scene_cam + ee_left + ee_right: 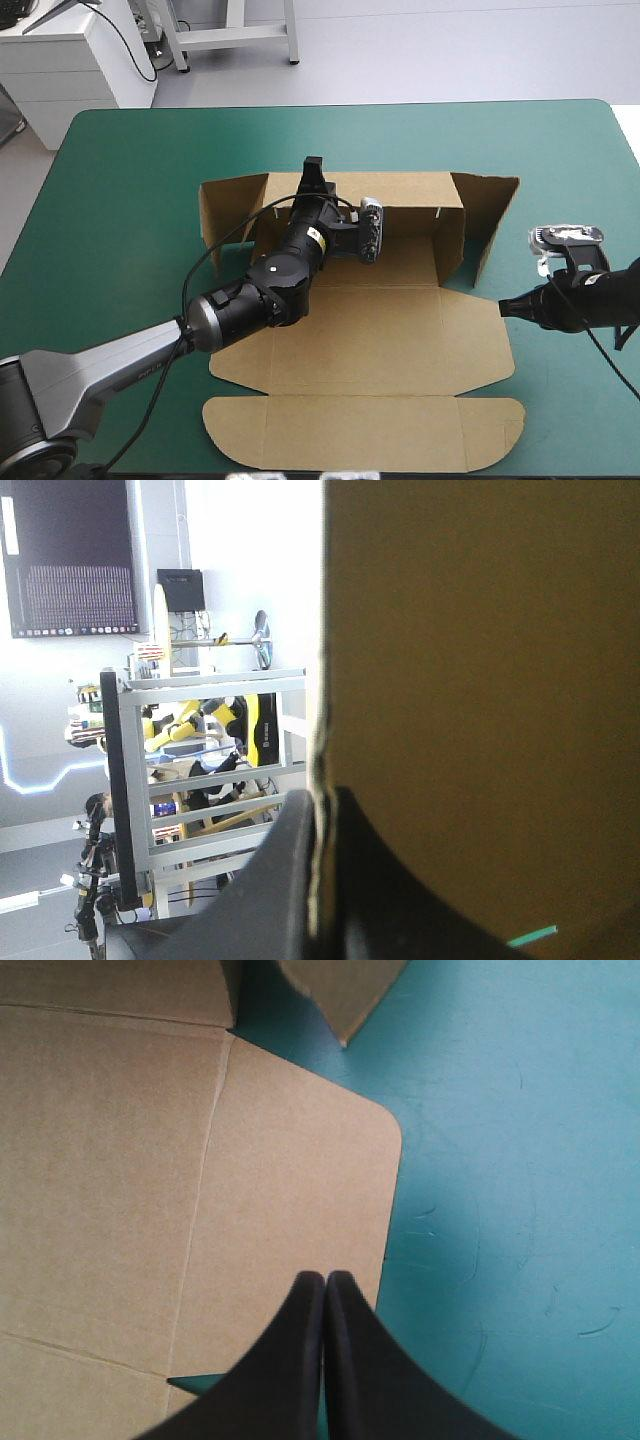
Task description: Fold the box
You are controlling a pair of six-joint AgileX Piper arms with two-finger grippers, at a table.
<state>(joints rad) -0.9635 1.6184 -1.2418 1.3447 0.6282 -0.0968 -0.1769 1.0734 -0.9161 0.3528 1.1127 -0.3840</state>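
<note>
Fingers, left gripper (pixel 321 798): all but closed; you see the board edge of the box (pixel 385 330) pinched between them.
Fingers, right gripper (pixel 325 1278): closed to one point, holding nothing, at the flat right flap's edge.
Box position: mid-table on the teal-green cover (pixel 120 160); far wall and side flaps raised, near panels flat.

L arm (pixel 110 365) enters from the lower left of the high view, elbow bent near centre, wrist reaching up-frame w/ the L gripper (pixel 314 170) at upper centre. Its fingers (pixel 285 880) look all but closed on an edge of the box (pixel 480 680), tho the gap is hard to read. R arm (pixel 600 295) enters at the right edge, mid-height, R gripper (pixel 503 308) pointing frame-left, fingers (pixel 290 1360) pressed together into one point.
</note>
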